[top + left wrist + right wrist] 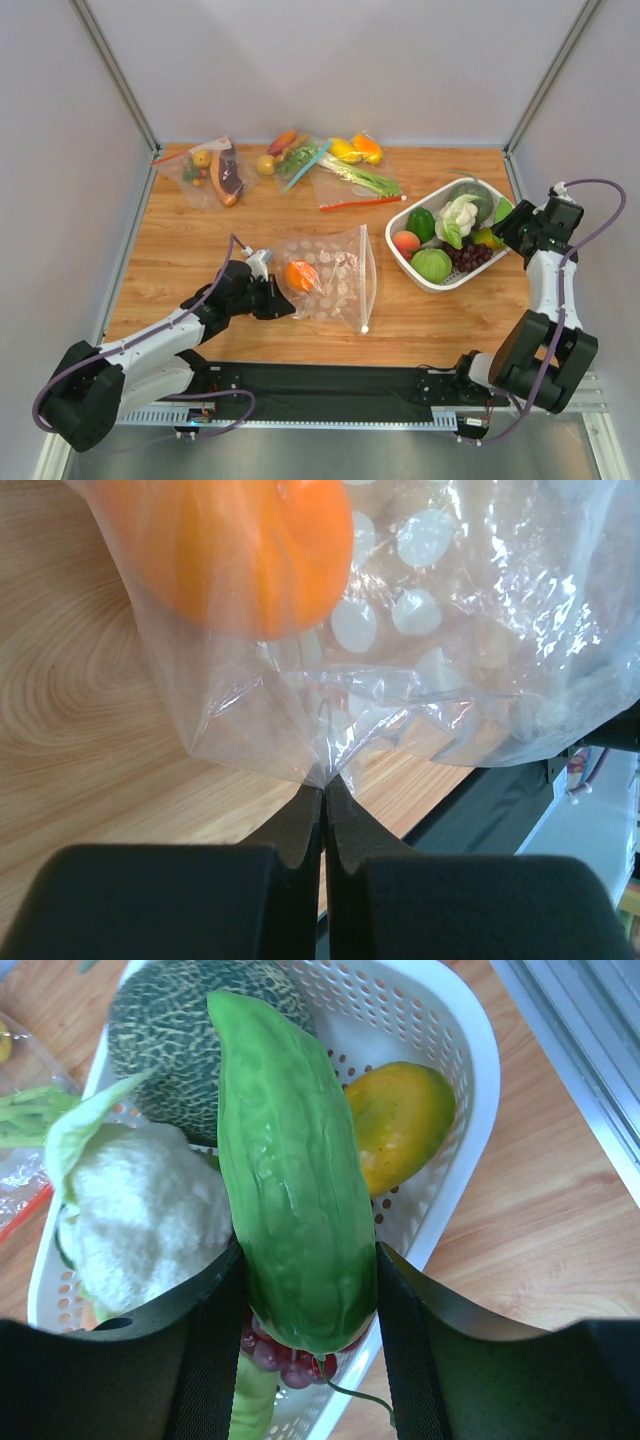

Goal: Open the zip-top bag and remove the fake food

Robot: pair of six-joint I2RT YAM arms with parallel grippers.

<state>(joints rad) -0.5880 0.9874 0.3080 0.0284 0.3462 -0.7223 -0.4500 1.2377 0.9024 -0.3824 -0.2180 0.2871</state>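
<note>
A wooden table (190, 240) carries a white perforated basket (441, 284) on its right side. The basket holds a netted dark green melon (165, 1010), a yellow-orange mango (400, 1125), purple grapes (470, 257), a peach (406, 243) and a round pale green fruit (432, 265) (its kind is hard to tell). Along the far edge lie three clear bags: a red-zip bag (205, 172) at the left, a blue-zip bag (300, 160) in the middle, and a second red-zip bag (350, 185) with yellow peppers (355, 148) and a green onion (368, 181)
</note>
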